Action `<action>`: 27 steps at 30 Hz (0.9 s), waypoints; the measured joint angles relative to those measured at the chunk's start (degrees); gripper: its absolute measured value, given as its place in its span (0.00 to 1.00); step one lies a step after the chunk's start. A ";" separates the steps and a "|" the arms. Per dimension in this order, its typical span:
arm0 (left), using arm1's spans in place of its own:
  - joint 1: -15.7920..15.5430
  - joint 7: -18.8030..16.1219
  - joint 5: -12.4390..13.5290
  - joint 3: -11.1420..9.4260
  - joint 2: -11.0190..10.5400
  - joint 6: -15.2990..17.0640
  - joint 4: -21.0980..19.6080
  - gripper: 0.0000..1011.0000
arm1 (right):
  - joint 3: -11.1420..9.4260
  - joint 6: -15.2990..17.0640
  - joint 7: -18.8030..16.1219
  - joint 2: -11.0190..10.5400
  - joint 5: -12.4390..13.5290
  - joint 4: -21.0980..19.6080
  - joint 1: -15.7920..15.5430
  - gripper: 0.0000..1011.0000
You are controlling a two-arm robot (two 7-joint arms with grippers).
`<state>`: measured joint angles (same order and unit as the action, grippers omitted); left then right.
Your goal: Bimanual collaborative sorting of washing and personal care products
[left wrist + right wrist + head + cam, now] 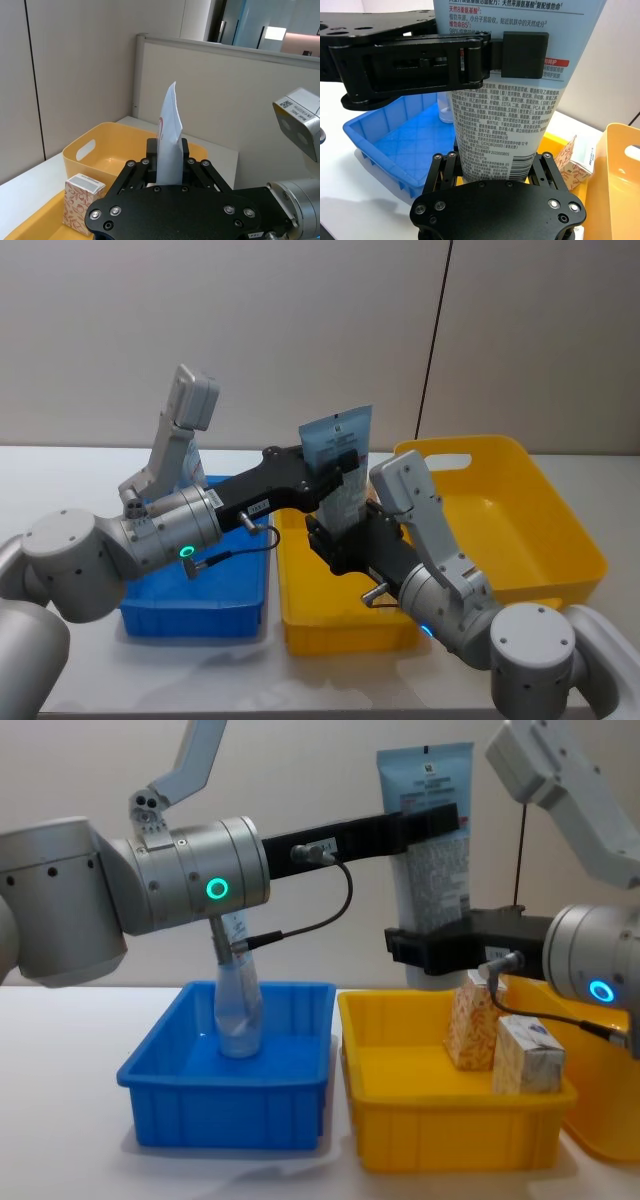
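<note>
Standing straight up in the air, the grey-blue flat-ended squeeze tube (428,780) is held by both arms over the back of the small yellow plastic bin (450,1120). The left gripper (432,823) has its jaws pinching the tube high up. The right gripper (430,952) has its jaws pinching it low down and leaves its bottom end showing.

The chest view sees the tube from the front, with its flat end on top. The left wrist view looks at it from the edge, so it looks thin like paper. The right wrist view is very close and lets you see rows of tiny print and a bar code.

The blue plastic bin (225,1080) sits just beside the small yellow one on the white worktop (60,1120). Bare worktop shows to the left of the blue bin and in front of both bins. A big yellow plastic basket (590,550) sits on the right.

A clear tube with a blue-white label (238,1010) stands a bit tilted in the blue bin. The taller orange-speckled carton (470,1025) and the white-and-blue carton (525,1060) stand close together in the small yellow bin.
</note>
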<state>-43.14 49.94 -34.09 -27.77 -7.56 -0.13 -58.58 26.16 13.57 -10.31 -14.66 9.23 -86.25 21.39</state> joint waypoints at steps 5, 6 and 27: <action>0.00 0.00 0.01 -0.01 0.00 0.00 0.00 0.20 | 0.10 -0.07 0.08 0.12 -0.14 0.23 0.15 0.52; 0.00 -0.01 0.01 -0.01 -0.01 0.00 0.01 0.22 | 0.13 -0.09 0.10 0.14 -0.18 0.30 0.19 0.52; 0.00 0.03 -0.01 0.00 0.00 -0.01 -0.01 0.82 | -1.04 -0.45 2.41 0.55 -1.45 0.61 -0.45 0.41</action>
<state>-43.15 49.96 -34.10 -27.77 -7.56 -0.13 -58.59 25.12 13.12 -7.90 -14.11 7.78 -85.63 20.94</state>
